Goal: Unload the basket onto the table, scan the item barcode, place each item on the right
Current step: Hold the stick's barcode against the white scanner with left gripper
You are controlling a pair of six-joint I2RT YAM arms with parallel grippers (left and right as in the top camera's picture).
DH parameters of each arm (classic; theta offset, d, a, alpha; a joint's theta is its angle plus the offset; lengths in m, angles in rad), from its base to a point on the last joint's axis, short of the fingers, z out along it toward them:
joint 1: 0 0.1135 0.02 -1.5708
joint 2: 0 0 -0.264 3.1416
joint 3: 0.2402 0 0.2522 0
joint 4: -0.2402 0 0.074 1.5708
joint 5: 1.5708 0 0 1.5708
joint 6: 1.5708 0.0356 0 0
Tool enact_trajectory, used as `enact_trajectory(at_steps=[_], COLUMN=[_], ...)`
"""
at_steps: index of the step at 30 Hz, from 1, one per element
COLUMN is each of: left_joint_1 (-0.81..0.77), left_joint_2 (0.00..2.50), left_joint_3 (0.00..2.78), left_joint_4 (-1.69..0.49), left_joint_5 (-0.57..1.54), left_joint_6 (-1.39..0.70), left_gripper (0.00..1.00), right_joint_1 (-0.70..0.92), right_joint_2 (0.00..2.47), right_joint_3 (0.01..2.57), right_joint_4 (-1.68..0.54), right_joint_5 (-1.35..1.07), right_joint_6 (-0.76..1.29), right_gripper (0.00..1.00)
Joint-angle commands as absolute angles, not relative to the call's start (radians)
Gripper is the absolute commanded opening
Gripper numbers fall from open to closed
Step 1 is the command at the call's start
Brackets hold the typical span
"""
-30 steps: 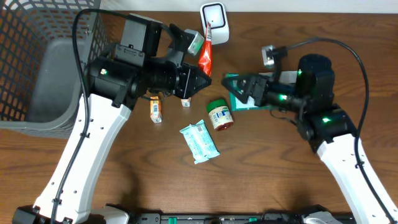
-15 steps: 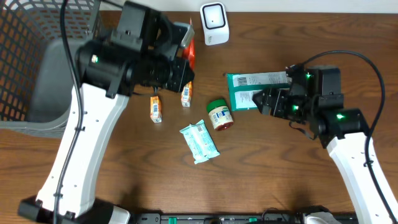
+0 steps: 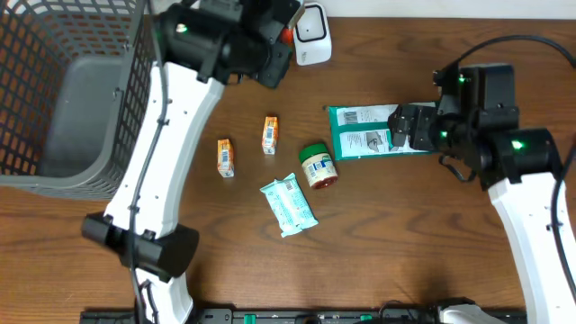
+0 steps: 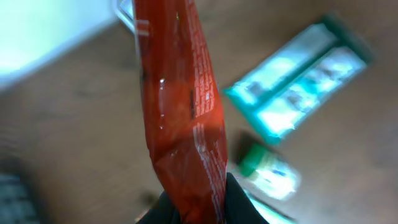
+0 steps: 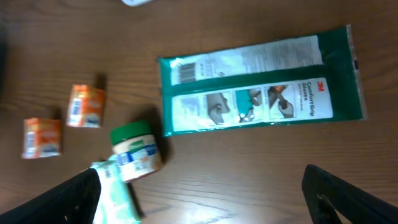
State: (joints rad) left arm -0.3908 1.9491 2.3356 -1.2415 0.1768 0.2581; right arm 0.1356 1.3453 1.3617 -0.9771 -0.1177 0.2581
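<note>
**ITEM:** red packet [image 4: 186, 124]. Glossy creased film with fine print down one face. Barcode not made out in the blurred wrist view. Held in the air at the far edge of the table [image 3: 405, 252], just beside the white scanner [image 3: 310, 31].

**HOLDER:** left gripper [image 4: 198, 204]. Clamped on the packet's lower end, fingers [image 4: 244, 213] nearly together with the film pinched between. Most of the packet stands free above the grip.

**HAZARDS (judged, not observed):**
- No read, if the barcode face points away from the scanner window or lies inside a crease.
- Glare off the shiny film, likely to wash out the bars at a poor angle.
- Sag or slip, given limp film and a narrow pinch at one end only.
- Knock to the scanner, with the left arm crowding close over it in the overhead view.

**SECOND TOOL:** right gripper [image 5: 200, 177]. Jaws spread wide and empty, hovering over the green flat pack [image 5: 261, 87]. Well apart from the scanner, so probably of little concern.

**ALSO ON TABLE:**
- Green-lidded jar [image 3: 317, 166], between the flat pack and the boxes.
- Two small orange boxes [image 3: 270, 135] and [image 3: 225, 157].
- Pale blue pouch [image 3: 289, 204].
- Wire basket [image 3: 135, 54] at the left edge.
</note>
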Motion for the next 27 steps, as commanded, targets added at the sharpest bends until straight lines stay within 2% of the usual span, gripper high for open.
enact_trajectory(at_steps=[1, 14, 27], left_joint_1=[-0.404, -0.403, -0.393], left_joint_2=[1.999, 2.236, 2.495], left_joint_3=[2.36, 2.36, 2.36], left_joint_4=[-1.184, -0.842, -0.586], left_joint_5=[-0.093, -0.189, -0.215], left_joint_6=[0.386, 0.525, 0.824], left_gripper=[0.07, 0.07, 0.07], right_joint_1=[0.131, 0.131, 0.131], right_joint_2=[1.384, 1.46, 1.46], right_joint_3=[1.347, 1.331, 1.331], right_joint_4=[-0.981, -0.984, -0.984], right_joint_5=[-0.041, -0.028, -0.027], right_joint_6=[0.223, 0.223, 0.223], right_gripper=[0.99, 0.99, 0.99])
